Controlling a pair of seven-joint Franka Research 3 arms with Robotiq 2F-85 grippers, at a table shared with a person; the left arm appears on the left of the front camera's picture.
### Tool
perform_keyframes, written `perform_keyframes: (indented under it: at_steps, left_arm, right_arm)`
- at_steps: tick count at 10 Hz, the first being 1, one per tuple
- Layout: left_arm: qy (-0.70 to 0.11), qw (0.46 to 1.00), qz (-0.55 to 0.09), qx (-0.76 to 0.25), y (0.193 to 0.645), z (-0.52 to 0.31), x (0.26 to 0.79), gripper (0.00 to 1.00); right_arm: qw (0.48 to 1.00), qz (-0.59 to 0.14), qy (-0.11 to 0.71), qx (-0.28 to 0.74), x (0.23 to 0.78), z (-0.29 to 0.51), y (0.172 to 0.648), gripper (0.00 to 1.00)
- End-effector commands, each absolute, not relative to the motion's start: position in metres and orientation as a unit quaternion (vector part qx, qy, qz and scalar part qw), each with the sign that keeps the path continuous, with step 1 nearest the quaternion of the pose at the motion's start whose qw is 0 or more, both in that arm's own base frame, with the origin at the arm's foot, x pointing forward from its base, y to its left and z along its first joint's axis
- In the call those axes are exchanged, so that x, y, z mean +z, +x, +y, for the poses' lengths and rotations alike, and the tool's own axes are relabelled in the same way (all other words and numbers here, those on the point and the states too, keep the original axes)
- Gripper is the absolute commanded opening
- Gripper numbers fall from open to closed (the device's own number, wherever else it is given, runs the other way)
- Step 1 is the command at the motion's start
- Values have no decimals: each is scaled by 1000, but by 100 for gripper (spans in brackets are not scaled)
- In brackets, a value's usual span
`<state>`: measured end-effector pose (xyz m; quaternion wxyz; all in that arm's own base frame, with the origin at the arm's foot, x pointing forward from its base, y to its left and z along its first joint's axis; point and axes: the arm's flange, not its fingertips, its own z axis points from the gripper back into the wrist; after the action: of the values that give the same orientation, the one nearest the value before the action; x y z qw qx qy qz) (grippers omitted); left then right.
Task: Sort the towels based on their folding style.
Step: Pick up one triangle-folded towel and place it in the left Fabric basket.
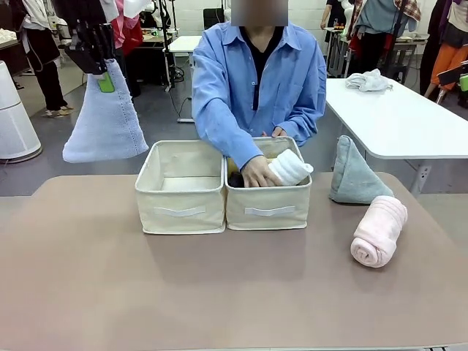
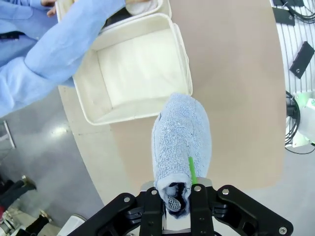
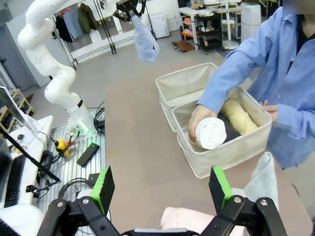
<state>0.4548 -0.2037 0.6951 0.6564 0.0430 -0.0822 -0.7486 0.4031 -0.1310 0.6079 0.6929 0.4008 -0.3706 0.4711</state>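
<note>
Nearest, the right tool [image 3: 161,191] hangs wide and empty over the pink roll [image 1: 379,230], likely its next pick; beyond, a person's hand [image 1: 257,172] holds a white roll [image 1: 291,167] in the right box [image 1: 268,210], and the left tool [image 1: 104,77] pinches the blue cone [image 1: 106,126] by its tip, aloft beside the left box [image 1: 180,212], probably meant for cones.
</note>
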Motion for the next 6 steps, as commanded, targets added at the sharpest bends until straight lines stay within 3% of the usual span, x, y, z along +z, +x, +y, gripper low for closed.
perform_keyframes:
  at_steps: [1,6]
  left_arm:
    - [53,613,-100,-782,454,-246,689,16]
    - [74,600,-86,-792,488,-303,660,16]
  right_arm:
    - [689,-374,403,472,608,-131,403,100]
    - [689,-374,403,472,608,-131,403,100]
